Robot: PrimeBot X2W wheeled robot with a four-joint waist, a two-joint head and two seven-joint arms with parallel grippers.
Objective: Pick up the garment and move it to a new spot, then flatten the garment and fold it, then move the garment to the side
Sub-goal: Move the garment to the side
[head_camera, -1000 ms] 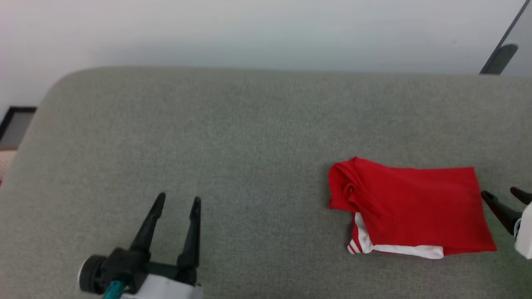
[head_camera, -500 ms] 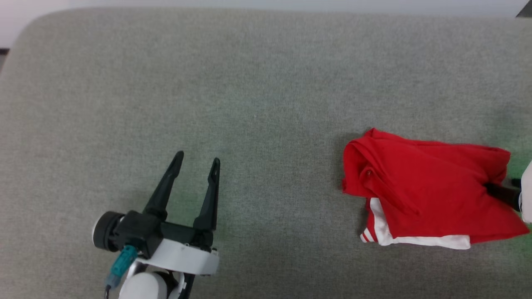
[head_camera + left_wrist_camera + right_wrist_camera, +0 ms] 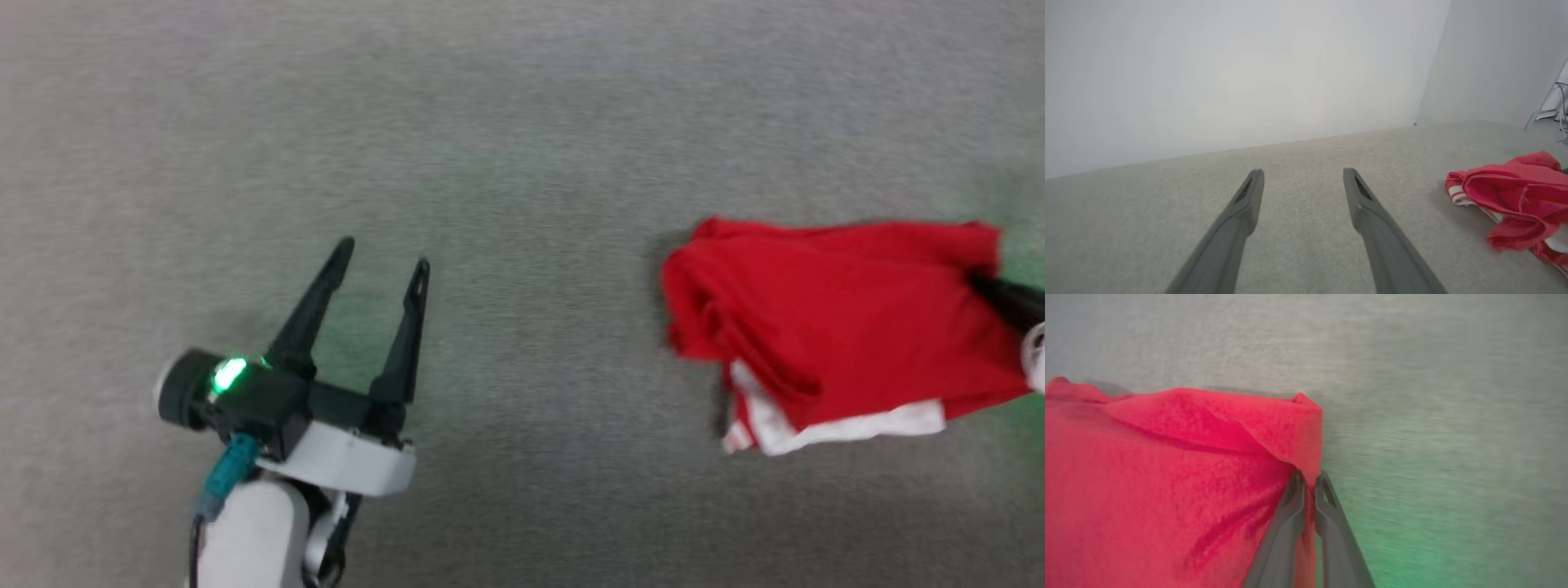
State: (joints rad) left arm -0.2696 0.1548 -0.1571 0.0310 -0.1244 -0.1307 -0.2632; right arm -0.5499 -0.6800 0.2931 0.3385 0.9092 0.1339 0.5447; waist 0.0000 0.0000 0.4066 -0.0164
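The garment [image 3: 833, 327] lies at the right side of the head view, a little below the middle height, on the grey fabric surface [image 3: 522, 122]. It is a folded red bundle, and its upper right corner is raised toward the right border of the frame. A white sleeve [image 3: 816, 429] with red stripes at its end comes out from under the red cloth along the lower edge. This view is somewhat blurred.

The right gripper [image 3: 980, 284] enters from the right border of the head view, and its dark fingers meet the upper right corner of the garment. In the right wrist view the garment [image 3: 1167, 477] takes the left half of the frame, and the right gripper [image 3: 1309, 479] rises from the bottom middle. Its two fingers are pressed almost together, with a thin fold of the red cloth pinched between them. The corner of the cloth stands just above the tips. A green glow [image 3: 1412, 555] lies on the surface in the lower right of that view.

The left gripper [image 3: 384, 253] is in the lower left of the head view, well apart from the garment. Its fingers are spread wide, hold nothing and point up the frame. A green light [image 3: 229, 374] shines on its dark body. In the left wrist view the left gripper [image 3: 1303, 171] shows its two fingers wide apart above the bare surface. The garment [image 3: 1515, 192] is at the right edge there, crumpled, with striped trim at its left end. A pale wall [image 3: 1229, 73] takes the upper part.
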